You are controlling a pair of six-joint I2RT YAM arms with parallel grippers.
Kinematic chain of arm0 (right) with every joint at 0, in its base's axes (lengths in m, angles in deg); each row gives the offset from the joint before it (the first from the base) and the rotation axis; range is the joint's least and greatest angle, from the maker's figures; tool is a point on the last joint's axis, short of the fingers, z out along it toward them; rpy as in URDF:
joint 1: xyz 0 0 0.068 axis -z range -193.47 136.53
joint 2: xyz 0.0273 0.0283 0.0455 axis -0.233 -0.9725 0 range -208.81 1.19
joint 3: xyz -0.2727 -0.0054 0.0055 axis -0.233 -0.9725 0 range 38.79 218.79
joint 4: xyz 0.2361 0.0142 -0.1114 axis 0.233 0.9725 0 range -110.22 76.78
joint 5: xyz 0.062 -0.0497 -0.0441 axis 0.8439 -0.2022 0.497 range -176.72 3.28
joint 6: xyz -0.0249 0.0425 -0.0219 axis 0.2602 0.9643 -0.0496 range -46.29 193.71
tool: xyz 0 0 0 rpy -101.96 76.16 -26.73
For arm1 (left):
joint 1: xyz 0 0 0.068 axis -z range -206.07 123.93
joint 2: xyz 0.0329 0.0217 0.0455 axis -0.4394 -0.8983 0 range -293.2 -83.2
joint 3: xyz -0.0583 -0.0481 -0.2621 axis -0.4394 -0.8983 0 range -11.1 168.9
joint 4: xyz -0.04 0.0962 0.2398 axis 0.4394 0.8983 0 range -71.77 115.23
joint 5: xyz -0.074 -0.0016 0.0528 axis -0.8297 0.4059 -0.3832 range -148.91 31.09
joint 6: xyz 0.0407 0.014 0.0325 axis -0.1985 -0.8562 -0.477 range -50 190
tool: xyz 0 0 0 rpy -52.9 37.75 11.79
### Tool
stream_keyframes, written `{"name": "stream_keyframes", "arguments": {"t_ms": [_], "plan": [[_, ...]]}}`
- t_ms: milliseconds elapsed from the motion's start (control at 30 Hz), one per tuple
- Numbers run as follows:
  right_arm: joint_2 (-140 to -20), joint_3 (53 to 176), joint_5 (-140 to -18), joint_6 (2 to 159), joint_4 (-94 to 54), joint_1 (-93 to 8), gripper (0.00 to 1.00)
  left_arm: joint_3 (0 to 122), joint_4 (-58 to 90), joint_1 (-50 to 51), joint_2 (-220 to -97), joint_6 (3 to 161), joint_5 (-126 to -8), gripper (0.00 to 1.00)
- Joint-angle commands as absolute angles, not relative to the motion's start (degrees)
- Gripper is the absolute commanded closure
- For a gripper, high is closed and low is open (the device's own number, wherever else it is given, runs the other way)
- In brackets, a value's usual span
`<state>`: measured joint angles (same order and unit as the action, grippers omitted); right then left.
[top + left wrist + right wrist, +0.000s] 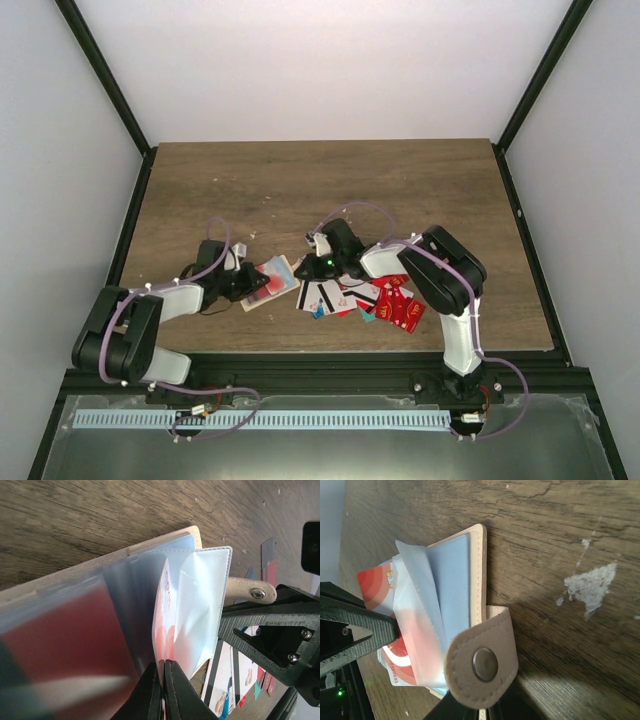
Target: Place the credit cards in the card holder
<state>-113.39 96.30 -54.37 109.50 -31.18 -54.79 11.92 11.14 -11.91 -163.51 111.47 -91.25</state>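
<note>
While the left pincer [163,672] is pinching a sleeve [200,605] and the right pincer [482,712] the tab [485,630] at the holder's [480,570] 2 o'clock, overpulling is risking a tear.

This is a robotics lab cell, a closed test rig rather than a lived-in room. Two machines, the left arm [140,320] and the right arm [450,285], are bolted side by side to a black rail [320,365] behind the jaws. Plain white panels [330,60] in a black frame [105,75] wall in the wood-grain table [300,180] beyond and to either side of the jaws. Lilac cables [360,204] loop along the arms. A slotted cable duct [260,418] runs across a metal tray [560,440] behind the bases. At the jaws lie a tan card holder [270,282] and a heap of credit cards [365,297], set out like test pieces.
</note>
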Motion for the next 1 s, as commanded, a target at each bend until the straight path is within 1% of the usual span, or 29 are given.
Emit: {"name": "stream_keyframes", "arguments": {"t_ms": [0, 300, 633, 833, 967], "plan": [[-116.49, 96.55, -56.18, 108.98, -26.36, -54.81, 0.93, 11.26, 10.32, -12.00, -166.78, 107.30, -92.11, 0.96], [-117.06, 97.25, -55.66, 108.95, -25.70, -54.86, 0.93, 11.68, 5.04, -11.94, -170.44, 108.01, -93.57, 0.96], [-117.84, 98.35, -55.46, 108.87, -24.80, -54.84, 0.93, 13.50, 3.83, -11.83, -173.42, 108.15, -93.63, 0.96], [-117.85, 98.64, -55.79, 108.71, -24.08, -54.80, 0.93, 13.14, 8.54, -11.89, -172.10, 109.17, -86.68, 0.96], [-117.92, 98.55, -55.78, 108.69, -24.06, -54.84, 0.94, 11.44, 5.82, -11.83, -171.52, 109.68, -87.48, 0.95]]}}
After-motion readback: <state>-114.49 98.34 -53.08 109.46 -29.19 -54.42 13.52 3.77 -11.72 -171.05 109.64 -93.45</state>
